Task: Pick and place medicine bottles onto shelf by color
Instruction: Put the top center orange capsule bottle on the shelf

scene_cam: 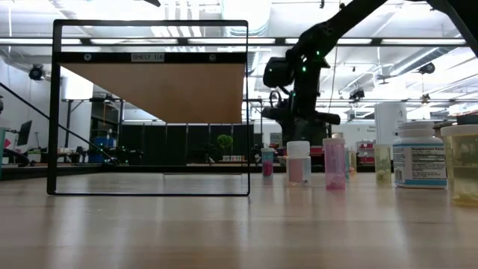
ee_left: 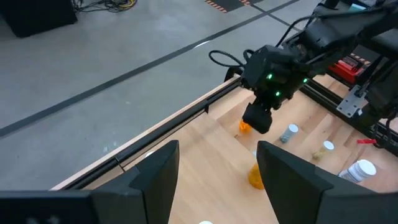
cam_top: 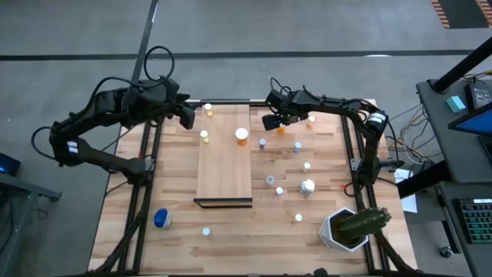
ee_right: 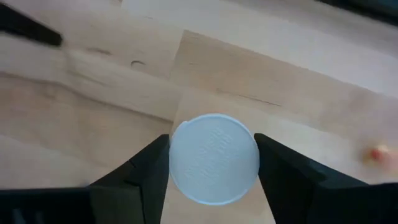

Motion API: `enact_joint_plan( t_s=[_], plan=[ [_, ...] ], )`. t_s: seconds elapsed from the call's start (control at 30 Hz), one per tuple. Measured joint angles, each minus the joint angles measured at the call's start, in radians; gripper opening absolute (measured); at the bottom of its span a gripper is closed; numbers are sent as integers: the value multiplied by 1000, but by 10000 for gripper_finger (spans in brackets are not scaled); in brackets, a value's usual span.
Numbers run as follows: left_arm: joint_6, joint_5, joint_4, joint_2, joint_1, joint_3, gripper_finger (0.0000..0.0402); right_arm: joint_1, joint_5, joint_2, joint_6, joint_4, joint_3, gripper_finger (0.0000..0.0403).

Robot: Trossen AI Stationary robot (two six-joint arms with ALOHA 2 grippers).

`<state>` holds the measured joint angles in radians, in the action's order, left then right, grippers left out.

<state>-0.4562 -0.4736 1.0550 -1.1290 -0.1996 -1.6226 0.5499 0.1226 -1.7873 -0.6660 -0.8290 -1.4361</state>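
The pale shelf board [cam_top: 224,165] lies in the middle of the table. One orange bottle and two small pale bottles [cam_top: 241,136] stand on its far part. My right gripper [cam_top: 271,121] hangs over the table just right of the shelf's far end, shut on a white-capped bottle [ee_right: 213,158] whose body is hidden under its cap. My left gripper [cam_top: 187,115] is open and empty at the shelf's far left corner, its fingers [ee_left: 155,177] wide apart. Several clear, pink and orange bottles [cam_top: 298,145] stand on the table right of the shelf. My right gripper pinches the bottle's top between its two fingers [ee_right: 155,165], one on each of two opposite sides of the white cap [ee_right: 180,155]. The fingers come from above, pointing down. The bottle sits upright, its cap toward the wrist camera, and the low view shows the gripper [scene_cam: 299,119] well above the tabletop.
A fat blue bottle [cam_top: 161,219] and a small one [cam_top: 206,230] stand near the front left. A white pot with a green cactus [cam_top: 350,227] stands at the front right. Black frame rails [cam_top: 354,146] run along both sides of the table.
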Motion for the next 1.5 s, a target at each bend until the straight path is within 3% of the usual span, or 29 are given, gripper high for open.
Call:
enact_joint_plan(
  t_s=[0.23,0.47,0.73,1.27,1.5],
  plan=[
    [-1,0,0,-2,0,0,199,-6,1,114,96,-132,-175,208],
    [-3,0,0,-2,0,0,199,-47,-102,144,212,-127,-397,203],
    [-1,0,0,-2,0,0,199,-139,-157,31,272,-139,-612,203],
    [0,-2,0,0,0,1,199,-160,-69,-272,311,-306,-911,203],
    [1,-7,0,6,0,1,199,-162,-25,-301,307,-313,-914,203]
  ],
)
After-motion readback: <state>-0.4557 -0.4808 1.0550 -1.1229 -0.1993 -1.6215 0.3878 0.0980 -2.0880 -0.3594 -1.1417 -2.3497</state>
